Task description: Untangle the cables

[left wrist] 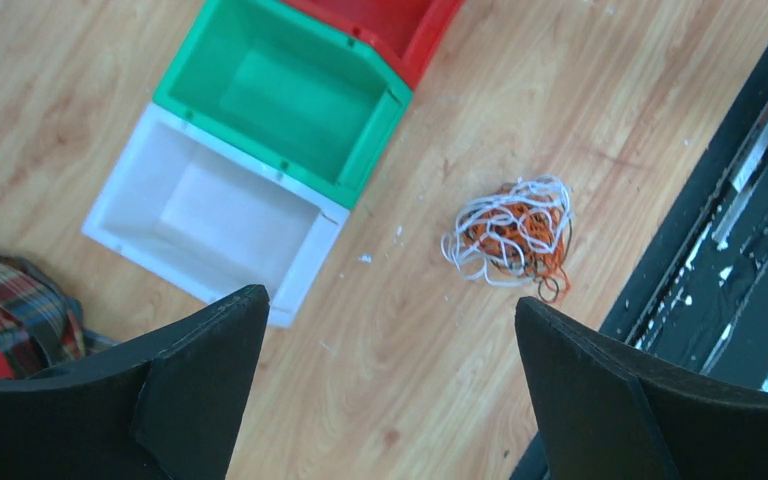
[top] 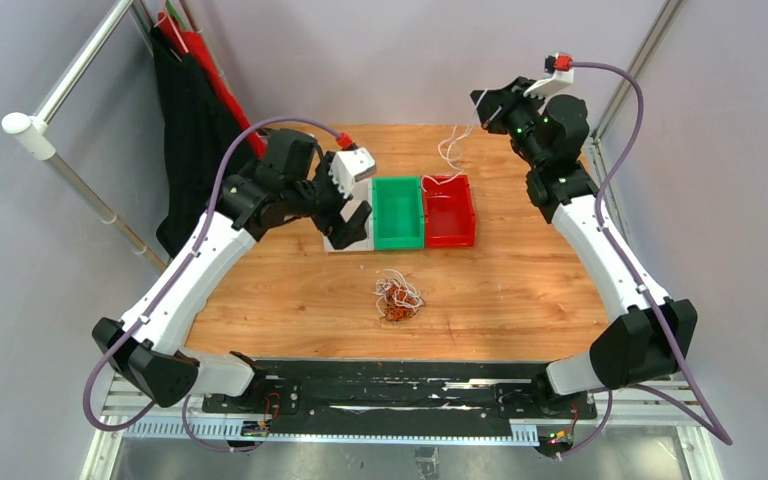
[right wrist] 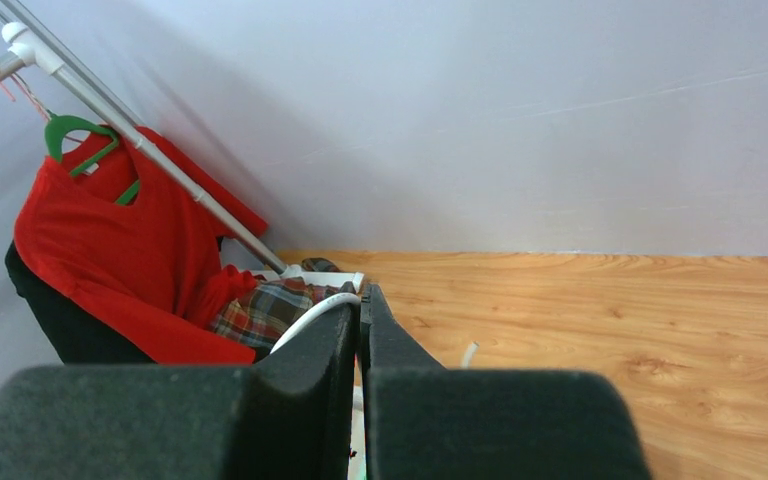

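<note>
The cables [top: 398,298] lie as a small tangle of white, orange and black strands on the wooden table, in front of the bins; the same cables [left wrist: 513,232] show in the left wrist view. My left gripper [top: 352,222] hovers over the white bin, and in its own view the left gripper [left wrist: 390,300] is open with nothing between its fingers. My right gripper [top: 487,106] is raised at the far right and shut on a single white cable [top: 452,148] that hangs down towards the table. In its wrist view, the white cable [right wrist: 312,311] curves out of the right gripper [right wrist: 362,293].
Three bins stand side by side at mid-table: white bin [left wrist: 210,215], green bin [top: 398,212], red bin [top: 449,212]. Red and black clothes [top: 195,110] hang on a rack past the table's left edge. A black rail [top: 390,385] runs along the near edge.
</note>
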